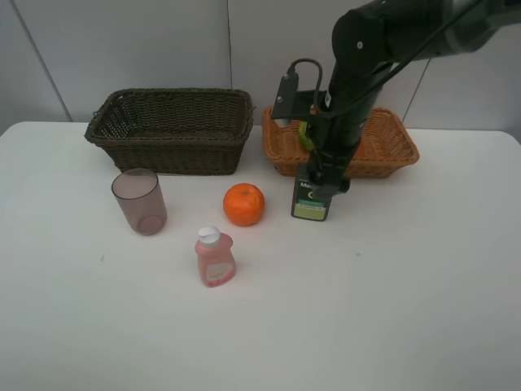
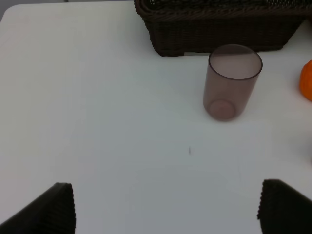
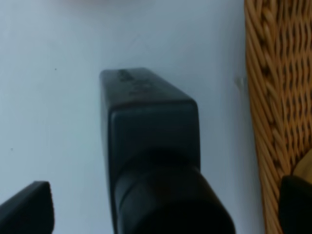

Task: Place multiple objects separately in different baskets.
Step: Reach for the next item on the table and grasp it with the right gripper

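My right gripper point(image 1: 324, 175) point(image 3: 163, 202) is open, its fingers standing either side of the top of the upright dark green pump bottle point(image 1: 311, 200) point(image 3: 146, 122), just in front of the orange-tan basket point(image 1: 391, 151) point(image 3: 278, 97). A green fruit point(image 1: 304, 135) shows in that basket, partly hidden by the arm. The orange point(image 1: 244, 204), the pink white-capped bottle point(image 1: 214, 258) and the mauve cup point(image 1: 140, 201) point(image 2: 233, 80) stand on the table. My left gripper point(image 2: 165, 204) is open and empty, well short of the cup. The red-yellow fruit cannot be made out.
The dark brown basket point(image 1: 171, 129) point(image 2: 219, 29) stands at the back left, behind the cup, and looks empty. The white table point(image 1: 391, 309) ends at a pale wall behind the baskets. The edge of the orange shows in the left wrist view point(image 2: 307, 80).
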You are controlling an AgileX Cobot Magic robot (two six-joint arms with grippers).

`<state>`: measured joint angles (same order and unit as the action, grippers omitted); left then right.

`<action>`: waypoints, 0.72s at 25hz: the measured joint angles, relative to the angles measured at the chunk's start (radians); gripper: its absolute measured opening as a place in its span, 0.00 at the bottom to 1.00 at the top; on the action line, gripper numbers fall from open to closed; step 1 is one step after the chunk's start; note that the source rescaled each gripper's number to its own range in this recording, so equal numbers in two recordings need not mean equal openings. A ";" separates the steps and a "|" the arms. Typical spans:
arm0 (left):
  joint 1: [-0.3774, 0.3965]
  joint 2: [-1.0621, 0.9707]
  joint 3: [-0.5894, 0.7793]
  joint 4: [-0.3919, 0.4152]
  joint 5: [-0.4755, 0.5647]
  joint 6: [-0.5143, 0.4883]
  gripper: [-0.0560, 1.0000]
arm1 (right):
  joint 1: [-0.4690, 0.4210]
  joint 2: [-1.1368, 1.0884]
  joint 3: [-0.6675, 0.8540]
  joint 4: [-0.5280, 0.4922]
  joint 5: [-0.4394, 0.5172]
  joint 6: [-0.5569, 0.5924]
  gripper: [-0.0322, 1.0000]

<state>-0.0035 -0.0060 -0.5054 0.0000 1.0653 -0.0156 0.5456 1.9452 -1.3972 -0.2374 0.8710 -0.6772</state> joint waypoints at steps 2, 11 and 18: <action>0.000 0.000 0.000 0.000 0.000 0.000 0.97 | 0.000 0.008 0.004 0.001 -0.027 0.000 1.00; 0.000 0.000 0.000 0.000 0.000 0.000 0.97 | 0.000 0.069 0.010 0.001 -0.054 0.000 0.91; 0.000 0.000 0.000 0.000 0.000 0.000 0.97 | 0.000 0.069 0.010 0.005 -0.050 0.000 0.03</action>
<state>-0.0035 -0.0060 -0.5054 0.0000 1.0653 -0.0156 0.5456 2.0141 -1.3871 -0.2327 0.8213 -0.6772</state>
